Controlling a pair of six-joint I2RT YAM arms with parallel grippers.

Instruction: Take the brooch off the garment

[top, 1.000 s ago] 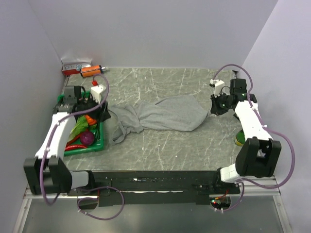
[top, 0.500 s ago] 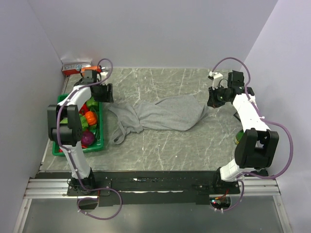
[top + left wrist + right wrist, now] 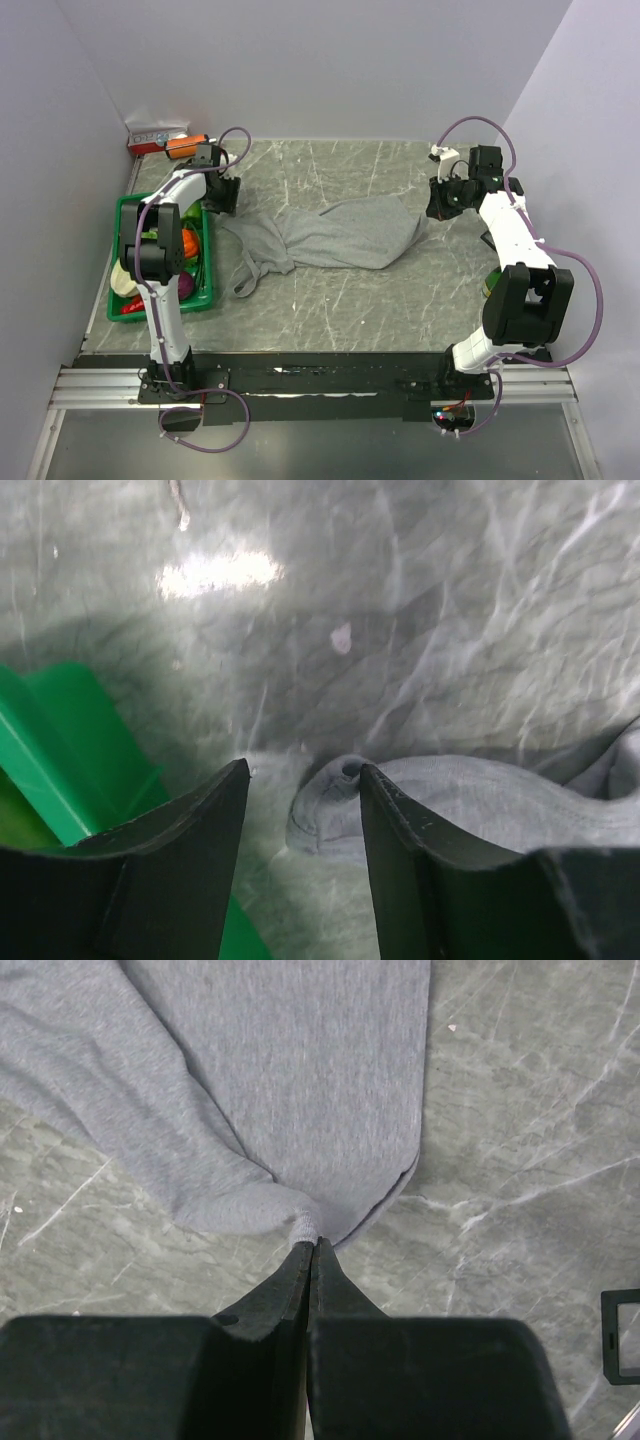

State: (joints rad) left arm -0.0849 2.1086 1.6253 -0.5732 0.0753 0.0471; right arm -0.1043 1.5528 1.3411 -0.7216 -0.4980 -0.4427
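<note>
Grey garment of soft, rumpled fabric [image 3: 340, 235] lies mid-table, just beside the green plastic crate [image 3: 208, 270]. Right gripper [image 3: 312, 1245]: fingers pressed together, pinching the hem. Left gripper [image 3: 300, 775]: fingers wide, straddling the rolled end. Surface: grey veined stone-look tabletop [image 3: 350, 170]; plain pale walls [image 3: 330, 60].

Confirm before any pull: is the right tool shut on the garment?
Shut. The right tool fingers meet without a gap, pinching the garment edge at their tips.

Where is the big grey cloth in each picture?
Top external: the garment lies mid-table, between both arms.
Left wrist: garment at bottom right, a rolled edge seen between the open left fingers.
Right wrist: garment fills the top; right fingers pinch its hem.
Shared landmark: the marbled table.
</note>
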